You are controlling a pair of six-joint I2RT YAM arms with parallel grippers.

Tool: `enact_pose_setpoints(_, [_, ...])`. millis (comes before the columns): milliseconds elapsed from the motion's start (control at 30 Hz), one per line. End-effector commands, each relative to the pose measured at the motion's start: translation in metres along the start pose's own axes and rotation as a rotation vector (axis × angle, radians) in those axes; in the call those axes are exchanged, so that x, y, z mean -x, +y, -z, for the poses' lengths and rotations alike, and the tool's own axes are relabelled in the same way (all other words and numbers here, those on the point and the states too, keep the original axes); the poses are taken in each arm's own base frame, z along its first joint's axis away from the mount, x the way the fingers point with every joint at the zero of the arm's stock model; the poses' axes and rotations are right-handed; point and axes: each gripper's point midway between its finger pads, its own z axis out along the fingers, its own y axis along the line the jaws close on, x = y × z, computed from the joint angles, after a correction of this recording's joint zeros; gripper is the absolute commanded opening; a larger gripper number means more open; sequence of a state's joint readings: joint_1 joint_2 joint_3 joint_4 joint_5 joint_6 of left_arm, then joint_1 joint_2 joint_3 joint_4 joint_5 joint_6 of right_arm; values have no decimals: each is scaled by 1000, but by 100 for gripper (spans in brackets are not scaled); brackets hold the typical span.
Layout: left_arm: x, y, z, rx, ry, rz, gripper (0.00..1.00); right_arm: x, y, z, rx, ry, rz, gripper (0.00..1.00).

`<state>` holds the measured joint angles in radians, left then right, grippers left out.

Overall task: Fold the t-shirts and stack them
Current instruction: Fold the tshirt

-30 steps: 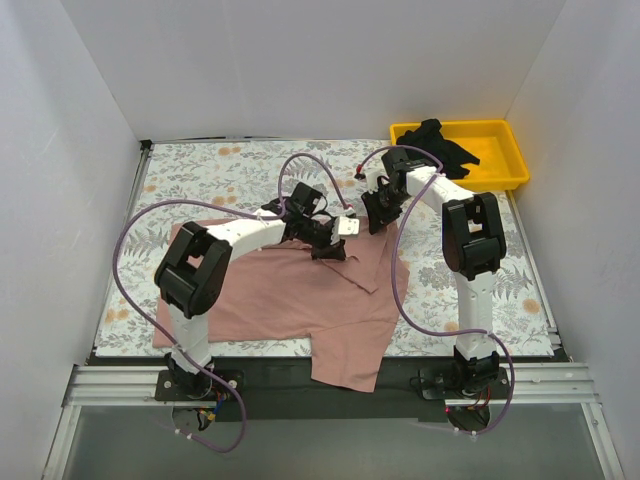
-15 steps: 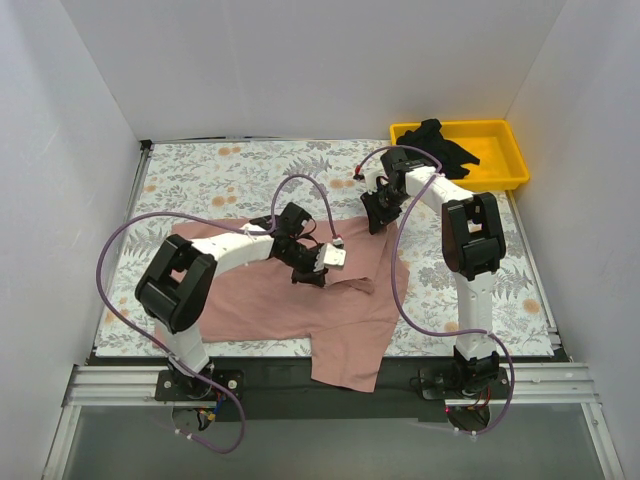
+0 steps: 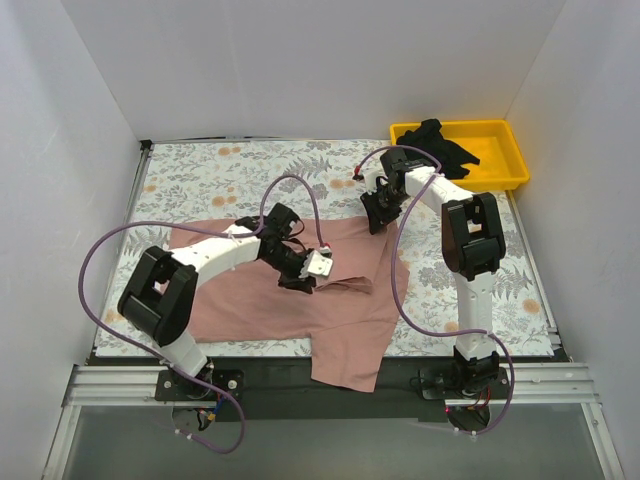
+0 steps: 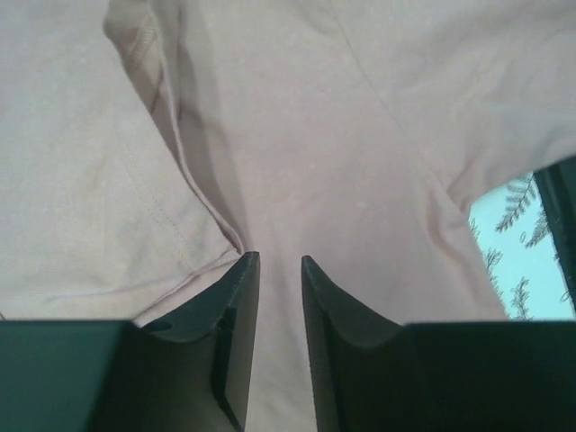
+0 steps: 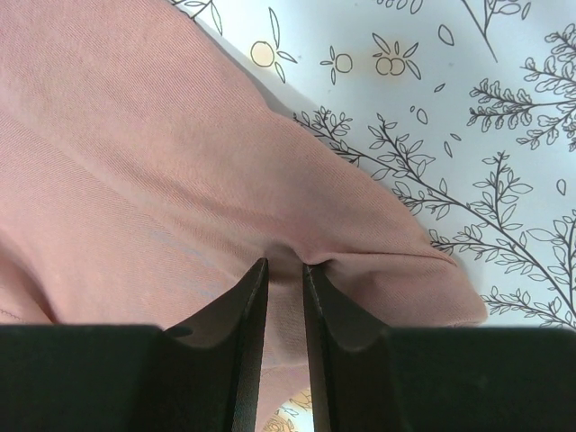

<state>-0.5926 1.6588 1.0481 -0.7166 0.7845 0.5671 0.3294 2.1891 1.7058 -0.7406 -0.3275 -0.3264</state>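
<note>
Found the left gripper [image 4: 279, 263] slightly open above a raised crease of the pink t-shirt [image 4: 378, 135], only a narrow slit left between its dark fingers [image 4: 236, 306], with cloth visible beyond that slit. Saw pink fabric across nearly the whole left wrist view, apart from a sliver of floral table cover [image 4: 531, 243] at the right edge. Found the right gripper [image 5: 285, 265] likewise slightly open on the same shirt, a pucker of its edge at the tips and printed cover just beyond the hem. From above, placed the left gripper low over the middle of the shirt and the right gripper at its far right corner, fairly close to each other. Noted the shirt spread over the near half of the cover, partly doubled over itself, with one portion hanging past the cover's near edge. Spotted the black t-shirt [image 3: 440, 140] heaped in the yellow bin [image 3: 500, 178] at the far right corner, away from both arms.
</note>
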Motion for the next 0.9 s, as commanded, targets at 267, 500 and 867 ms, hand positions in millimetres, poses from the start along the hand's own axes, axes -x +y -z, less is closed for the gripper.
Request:
enact_pose_setpoints(267, [66, 125, -17, 265, -122, 173, 21, -8, -11, -2, -39, 38, 16, 29])
enact_pose_setpoints(500, [51, 122, -67, 247, -35, 124, 17, -11, -13, -5, -47, 49, 15, 27])
enact_pose_setpoints(867, [40, 23, -42, 71, -8, -71, 13, -14, -18, -7, -60, 61, 28, 27])
